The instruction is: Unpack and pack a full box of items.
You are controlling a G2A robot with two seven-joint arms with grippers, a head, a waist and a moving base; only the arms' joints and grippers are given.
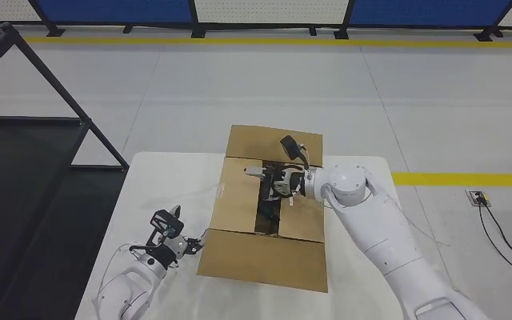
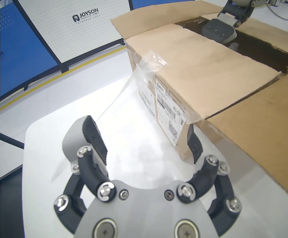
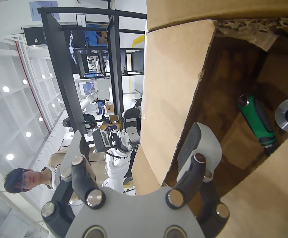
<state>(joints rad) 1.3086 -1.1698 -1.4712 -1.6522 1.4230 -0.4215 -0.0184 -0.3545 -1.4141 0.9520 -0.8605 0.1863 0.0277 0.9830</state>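
You had a logo [image 2: 85,17] with lettering on the far white pegboard [image 2: 67,36], and barcode labels [image 2: 171,112] with handwritten characters on the box's [image 2: 191,67] left side.

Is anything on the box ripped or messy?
Yes. A strip of clear tape hangs loose from the box, crinkled at its top. By the opening, a cardboard edge looks torn and ragged.

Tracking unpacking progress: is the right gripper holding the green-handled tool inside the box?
No, the right gripper stands open astride a flap of the box, and the green-handled tool lies deeper inside, untouched.
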